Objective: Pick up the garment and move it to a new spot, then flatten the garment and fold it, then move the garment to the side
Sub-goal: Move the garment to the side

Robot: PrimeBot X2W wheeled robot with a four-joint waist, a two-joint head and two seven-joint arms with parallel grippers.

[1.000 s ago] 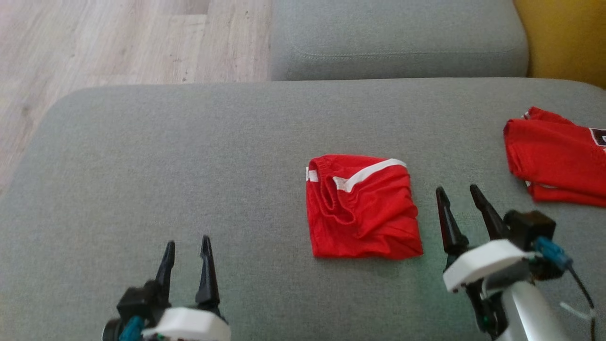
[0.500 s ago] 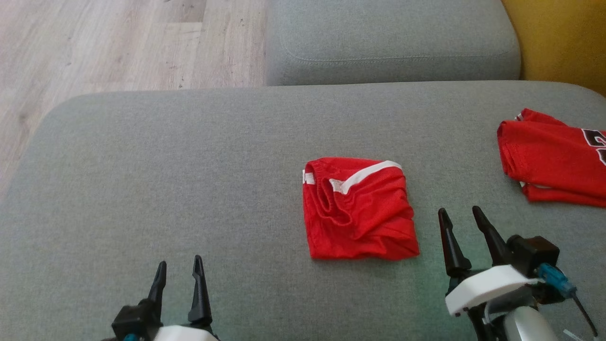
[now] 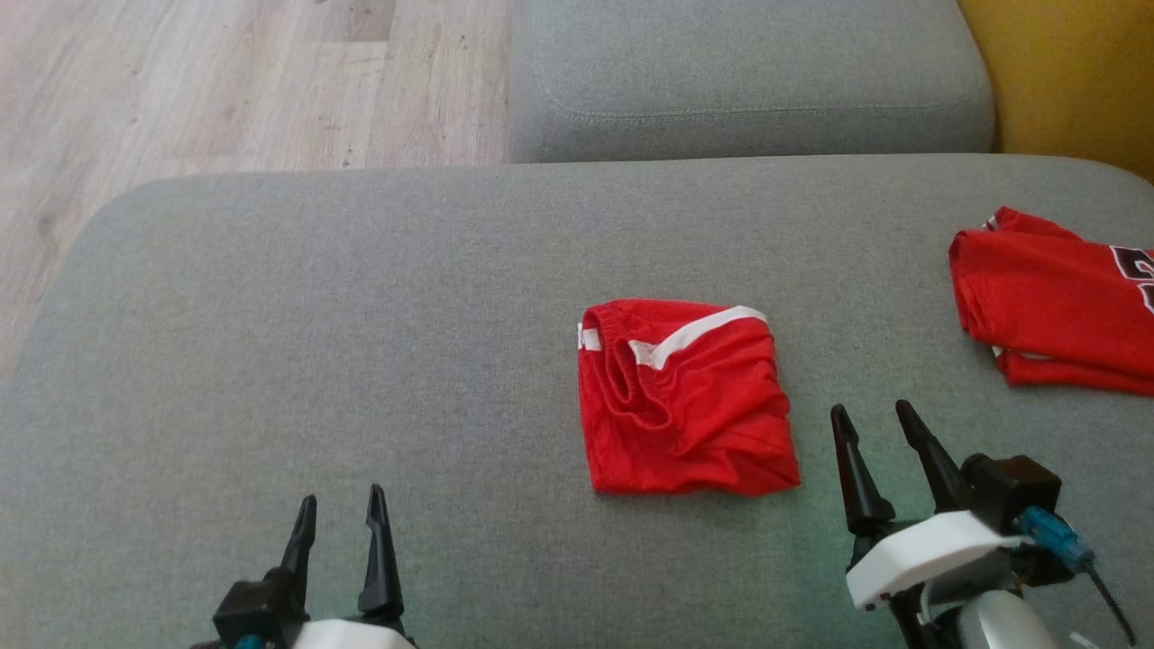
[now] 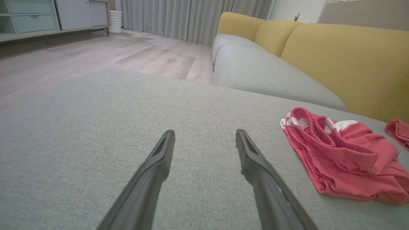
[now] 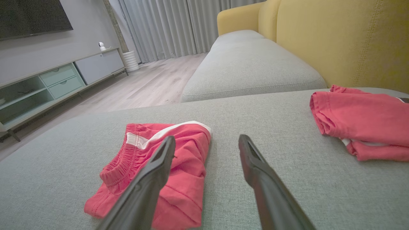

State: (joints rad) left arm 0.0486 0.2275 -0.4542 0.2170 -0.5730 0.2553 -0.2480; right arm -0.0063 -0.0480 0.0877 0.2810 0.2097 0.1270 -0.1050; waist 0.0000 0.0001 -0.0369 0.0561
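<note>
The garment (image 3: 685, 406), red shorts with a white stripe and an elastic waistband, lies folded into a rough square on the wide grey cushion (image 3: 361, 315). My right gripper (image 3: 870, 406) is open just to the right of it, apart from the cloth. My left gripper (image 3: 342, 494) stands open well to its left, near the front edge. In the left wrist view the garment (image 4: 345, 159) lies to the right of the open left gripper (image 4: 205, 131). From the right wrist, the garment (image 5: 188, 150) sits partly behind the left finger of the open right gripper (image 5: 207, 136).
A second red garment (image 3: 1055, 306) with dark lettering lies at the cushion's far right. Another grey seat cushion (image 3: 748, 72) adjoins at the back, with a yellow backrest (image 3: 1064, 72) to its right. Wooden floor (image 3: 180, 81) lies beyond the left and far edges.
Both grippers have drawn back toward me, away from the garment. The head camera has shifted slightly. The garment has stayed where it lay.
</note>
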